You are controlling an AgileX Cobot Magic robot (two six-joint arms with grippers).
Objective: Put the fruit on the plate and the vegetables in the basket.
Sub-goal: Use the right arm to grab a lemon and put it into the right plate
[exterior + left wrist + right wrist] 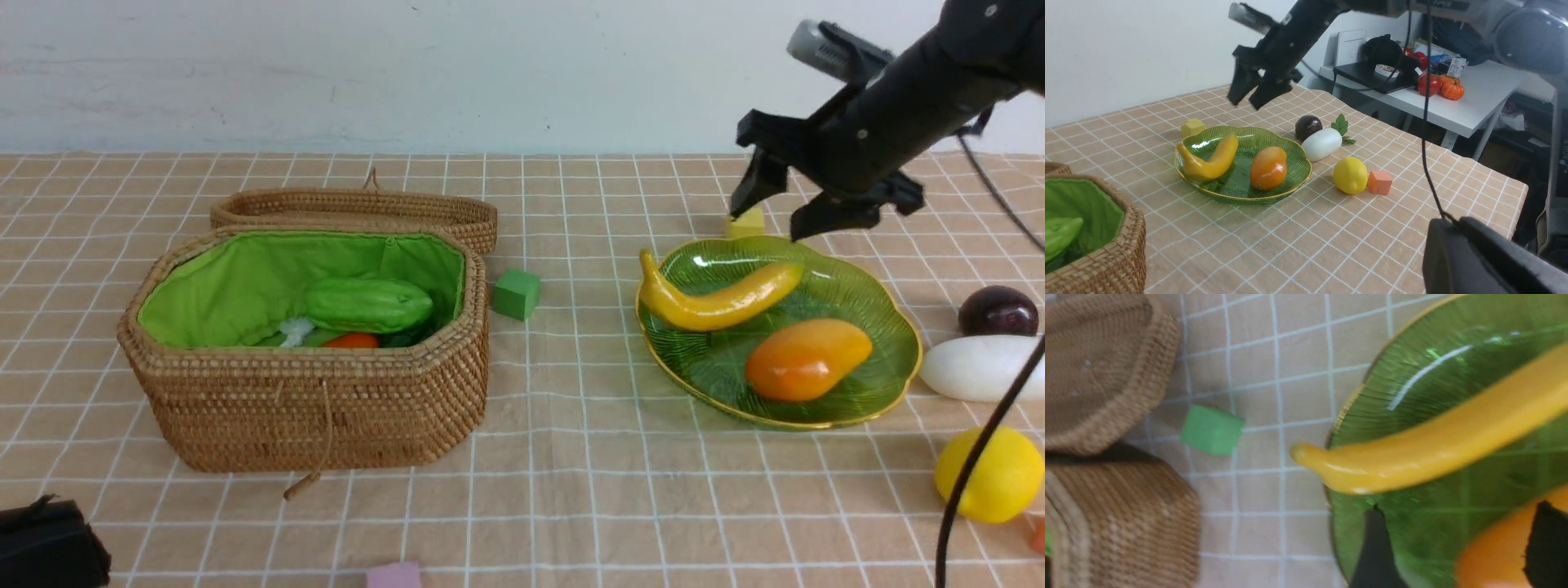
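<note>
Right arm (898,106) hangs over the far edge of the plate (890,314). The right jaws stand apart with nothing between them, and the fingertips (755,184) are clear of everything below.
Left arm (49,543) is parked at the near left corner of the bench. The left jaws are closed and hold nothing that I can see.

Plate: banana (718,298) and mango (807,359) lie in it, and the banana's stem end overhangs the rim toward the basket (310,416).
Basket: open, with its lid (359,211) set behind it. Inside are the gourd (369,304) and a bit of carrot (353,340). Something dark lies beneath them, but I cannot tell what.

On the bench, to the robot's right of the plate, are three items.
- Dark round fruit (998,310): touching or just beside the radish on its far side.
- Radish (980,367): just beside the plate rim, with its long axis running roughly left to right.
- Lemon (1000,474): nearest the robot, with an orange cube (1380,182) beside it.

Key relation: all three lie to the right of the jaws and nearer the robot, so the right arm is much the closer. My judgement is that the dark fruit or the lemon needs only a short carry to the plate. The radish must cross the whole bench to the basket, and the jaws would best close across its short axis.

Writing: "PIPER" on the right arm. A carton on the side table in the left wrist view carries print too small to read.
</note>
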